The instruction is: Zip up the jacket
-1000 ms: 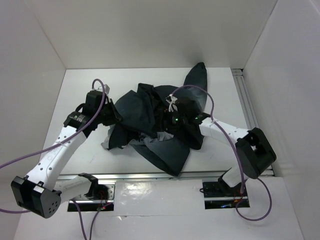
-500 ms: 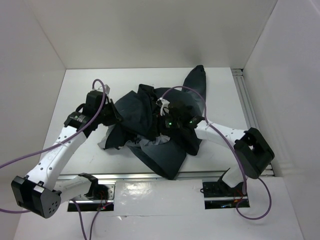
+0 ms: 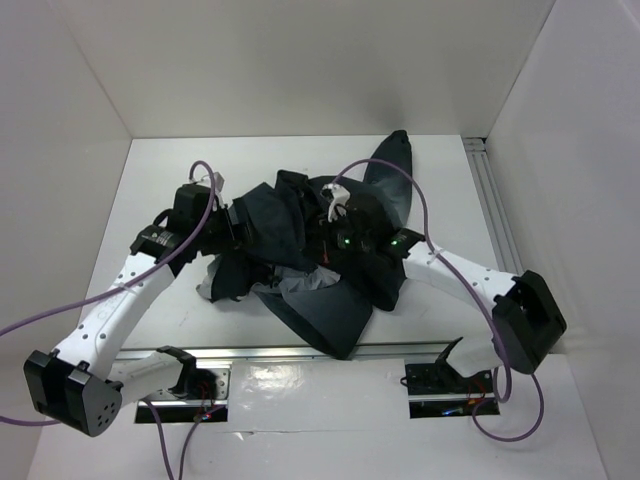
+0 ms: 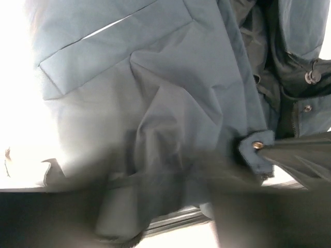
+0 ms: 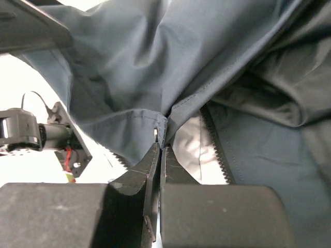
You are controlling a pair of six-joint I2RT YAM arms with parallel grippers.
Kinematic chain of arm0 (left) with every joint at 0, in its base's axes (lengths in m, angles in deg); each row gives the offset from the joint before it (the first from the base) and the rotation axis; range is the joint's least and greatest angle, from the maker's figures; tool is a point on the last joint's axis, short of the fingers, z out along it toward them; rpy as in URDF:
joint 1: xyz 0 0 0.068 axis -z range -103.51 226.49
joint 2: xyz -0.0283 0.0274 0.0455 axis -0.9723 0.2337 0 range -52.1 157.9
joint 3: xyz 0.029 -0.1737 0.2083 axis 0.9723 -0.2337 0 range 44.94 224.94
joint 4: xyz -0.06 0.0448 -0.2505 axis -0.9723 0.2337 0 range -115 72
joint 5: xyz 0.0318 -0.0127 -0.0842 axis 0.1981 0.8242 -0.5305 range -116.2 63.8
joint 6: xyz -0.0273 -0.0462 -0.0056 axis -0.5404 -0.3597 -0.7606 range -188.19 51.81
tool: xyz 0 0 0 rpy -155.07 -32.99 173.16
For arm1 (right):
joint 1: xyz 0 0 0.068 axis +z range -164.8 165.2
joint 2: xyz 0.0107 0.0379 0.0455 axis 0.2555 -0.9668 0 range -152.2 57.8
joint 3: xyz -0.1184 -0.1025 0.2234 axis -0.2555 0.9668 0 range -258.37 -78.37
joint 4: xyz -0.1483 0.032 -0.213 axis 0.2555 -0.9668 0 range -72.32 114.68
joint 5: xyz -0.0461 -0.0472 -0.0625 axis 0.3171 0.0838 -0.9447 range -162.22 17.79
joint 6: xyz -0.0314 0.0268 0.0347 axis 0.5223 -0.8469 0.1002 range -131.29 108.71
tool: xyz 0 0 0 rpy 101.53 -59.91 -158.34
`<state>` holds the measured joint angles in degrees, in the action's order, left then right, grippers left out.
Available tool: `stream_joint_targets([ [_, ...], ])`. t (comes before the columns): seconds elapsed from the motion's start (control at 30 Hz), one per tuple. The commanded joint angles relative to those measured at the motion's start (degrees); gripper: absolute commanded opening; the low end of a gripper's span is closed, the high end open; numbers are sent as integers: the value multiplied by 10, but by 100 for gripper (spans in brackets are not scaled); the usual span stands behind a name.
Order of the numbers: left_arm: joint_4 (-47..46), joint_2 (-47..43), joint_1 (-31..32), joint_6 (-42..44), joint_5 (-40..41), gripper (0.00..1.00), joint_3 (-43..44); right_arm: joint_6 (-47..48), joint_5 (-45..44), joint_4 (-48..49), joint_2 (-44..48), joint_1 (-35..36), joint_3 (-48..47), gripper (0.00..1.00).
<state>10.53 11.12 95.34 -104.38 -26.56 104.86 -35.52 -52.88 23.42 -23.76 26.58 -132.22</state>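
arms (image 3: 110,300): 2, white links, black joints
cables (image 3: 418,215): purple, 1 per arm
lights (image 3: 346,240): 2, green
right gripper (image 5: 161,147): black fingers

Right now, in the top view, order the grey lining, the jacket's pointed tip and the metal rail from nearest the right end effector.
1. Grey lining, just near-left of the right end effector.
2. Jacket's pointed tip, at the far side.
3. Metal rail, along the right edge.

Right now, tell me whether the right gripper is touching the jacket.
Touching. The right wrist view shows the right gripper clamped shut on a seamed edge of the jacket, beside a row of zipper teeth, with no gap visible.
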Motion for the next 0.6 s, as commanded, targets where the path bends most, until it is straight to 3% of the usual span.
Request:
stream_joint_targets([
  [0.0,-13,-16,2,36,-8,100,30,60,-11,-42,54,-5,-61,0],
  [0.07,-18,-16,2,56,-17,100,54,86,3,-66,63,-14,-78,0],
  [0.23,-84,5,15,138,-141,100,116,170,68,-124,63,-46,-123,0],
  [0.4,-133,32,27,195,-193,100,142,189,126,-138,58,-67,-152,0],
  [0.57,-177,76,33,262,-338,100,143,201,196,-132,63,-97,-164,0],
])
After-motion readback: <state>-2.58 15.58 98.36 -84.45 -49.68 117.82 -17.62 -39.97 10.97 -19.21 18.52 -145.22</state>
